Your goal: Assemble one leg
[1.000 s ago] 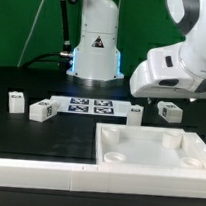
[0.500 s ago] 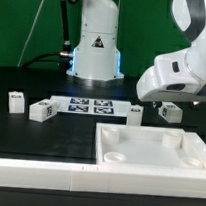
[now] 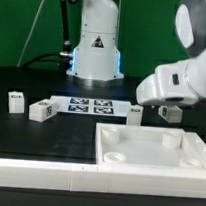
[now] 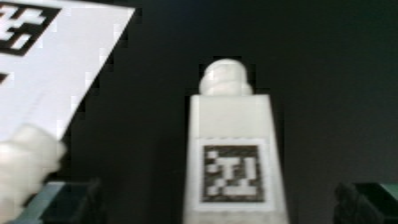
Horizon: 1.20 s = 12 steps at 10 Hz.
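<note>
The leg (image 4: 231, 150), a small white oblong block with a black-and-white tag and a rounded peg at its end, lies on the black table. My gripper (image 4: 214, 205) is open, with its dark fingertips (image 4: 64, 200) on either side of the leg and apart from it. In the exterior view this leg (image 3: 171, 112) lies at the right, just below the white hand (image 3: 178, 82); the fingers are hidden there. Three more legs lie on the table: one at mid-right (image 3: 136, 115) and two at the left (image 3: 41, 109) (image 3: 15, 102).
The large white square piece with corner sockets (image 3: 152, 150) lies in front at the exterior view's right. The marker board (image 3: 91, 105) lies in the middle and also shows in the wrist view (image 4: 54, 60). A white rounded end (image 4: 25, 162) lies beside it.
The arm has moved toward the exterior view's right, so its hand now stands over the rightmost leg. The legs and the large piece have not moved.
</note>
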Tool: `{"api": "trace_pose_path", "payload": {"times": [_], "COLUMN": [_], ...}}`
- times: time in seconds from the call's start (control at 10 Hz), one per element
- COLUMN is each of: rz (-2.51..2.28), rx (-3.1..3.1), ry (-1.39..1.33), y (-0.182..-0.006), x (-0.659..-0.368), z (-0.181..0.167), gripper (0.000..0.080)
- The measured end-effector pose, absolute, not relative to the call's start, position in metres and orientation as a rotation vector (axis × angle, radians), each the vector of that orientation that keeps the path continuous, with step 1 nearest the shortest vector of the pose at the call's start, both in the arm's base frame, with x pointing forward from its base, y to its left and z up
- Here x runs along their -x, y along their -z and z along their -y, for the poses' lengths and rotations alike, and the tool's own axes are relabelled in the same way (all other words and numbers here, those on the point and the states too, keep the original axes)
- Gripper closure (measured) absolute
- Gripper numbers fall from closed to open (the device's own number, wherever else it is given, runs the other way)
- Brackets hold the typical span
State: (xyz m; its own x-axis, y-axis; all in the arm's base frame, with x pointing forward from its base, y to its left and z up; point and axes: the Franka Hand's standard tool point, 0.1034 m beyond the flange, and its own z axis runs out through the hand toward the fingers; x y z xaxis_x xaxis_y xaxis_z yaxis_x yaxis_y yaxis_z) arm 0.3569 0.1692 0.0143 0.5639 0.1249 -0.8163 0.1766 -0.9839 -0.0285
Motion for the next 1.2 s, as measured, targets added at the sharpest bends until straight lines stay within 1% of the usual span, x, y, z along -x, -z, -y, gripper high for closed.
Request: {"api": "trace_pose_path", "payload": {"times": [0.5, 0.7, 0.8, 0.9, 1.0, 1.2], "rz": [-0.268, -0.27, -0.269, -0.269, -0.269, -0.269], "rx": [-2.696, -2.683, -2.683, -2.683, -2.683, -2.683], "ry": [1.429, 1.423, 1.423, 1.423, 1.423, 1.423], "y": [-0.006, -0.005, -0.005, -0.005, -0.005, -0.005], "x": [-0.335, -0.333, -0.334, -0.334, -0.334, -0.334], "z": [-0.16, -0.161, -0.161, -0.161, -0.161, -0.161], "gripper": [0.015, 0.015, 0.0271, 0.041, 0.0514, 0.0514]}}
